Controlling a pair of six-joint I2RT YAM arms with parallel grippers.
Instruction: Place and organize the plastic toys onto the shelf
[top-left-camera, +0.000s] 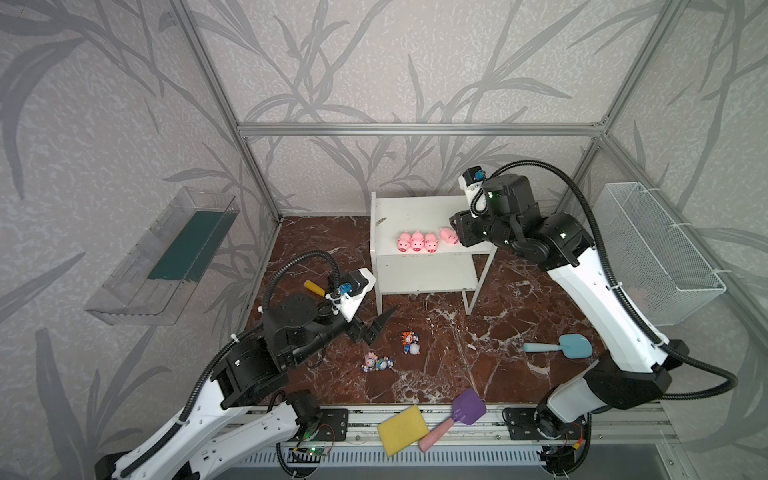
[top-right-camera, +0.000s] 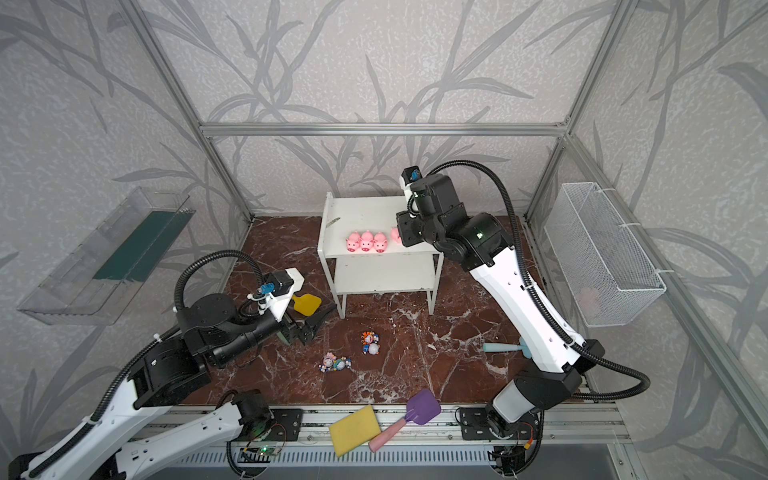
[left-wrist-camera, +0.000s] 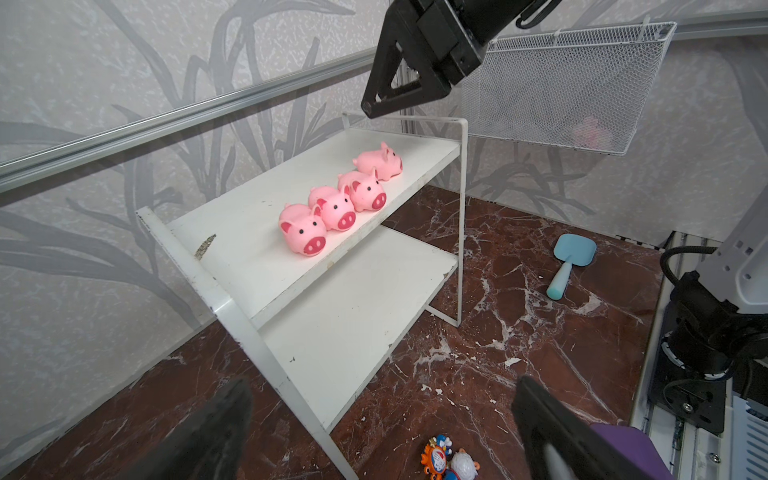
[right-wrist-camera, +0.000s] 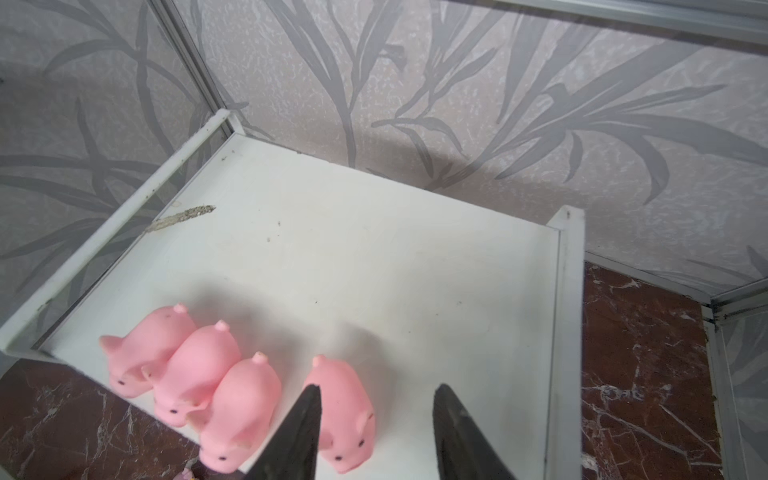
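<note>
Holding right pincer (right-wrist-camera: 378, 390) open and empty above fourth pig (right-wrist-camera: 349, 407), standing at 3 o'clock of three touching pigs (top-left-camera: 417, 242) near front edge of shelf (top-left-camera: 415, 212) top board. Hovering left pincer (top-left-camera: 374, 328) wide open, empty, at 11 o'clock of figurines (top-left-camera: 410, 343) lying on table (top-left-camera: 498, 324), at 7 o'clock of shelf.
</note>
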